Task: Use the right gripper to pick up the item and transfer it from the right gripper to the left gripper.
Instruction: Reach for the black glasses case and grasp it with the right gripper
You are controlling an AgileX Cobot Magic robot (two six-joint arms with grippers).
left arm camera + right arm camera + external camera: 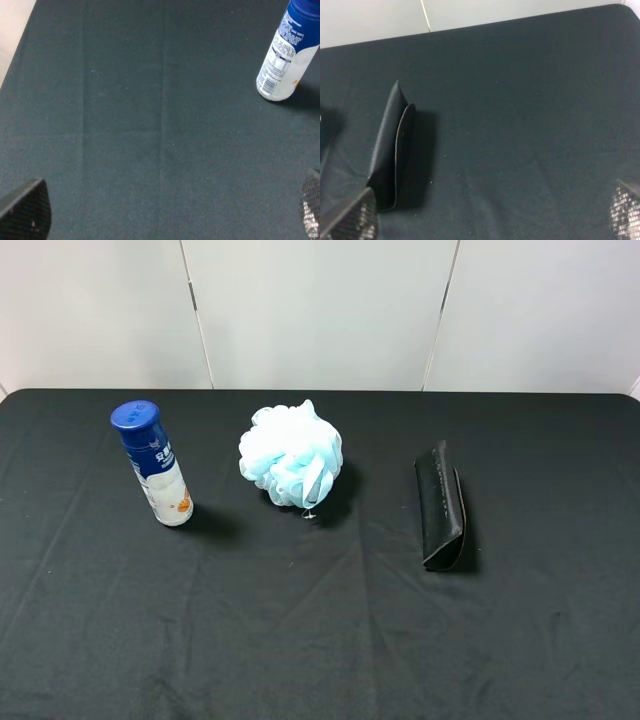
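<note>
Step in hand: pre-grasp, pick not started. The black flap case (440, 507) lies on the right part of the table (320, 650), untouched. Its long axis runs roughly away from the high camera and the flap edge shows along one side. It is well apart from the pale blue bath puff (292, 454) in the middle and the blue-capped white bottle (152, 465) standing on the left.

Right end effector (487, 217): fingers spread wide with nothing between them but bare table. In its wrist view the black flap case (392, 145) sits off to one side, its near end just beside one fingertip (350, 220) and not centred in the gap.

Left end effector (167, 212): also wide open and empty, over bare table, with the bottle (287, 50) ahead and to one side. Neither arm shows in the high view.

Next move, as a judgement:
- The right end effector shifts sideways toward the case until the case is centred between the fingers.
- It lines up to close across the narrow width, then lowers and closes.
- Grasping nearer one end would leave length free for the left end effector to take at hand-off.
- The case looks thin and smooth, so a shallow pinch may slip.
</note>
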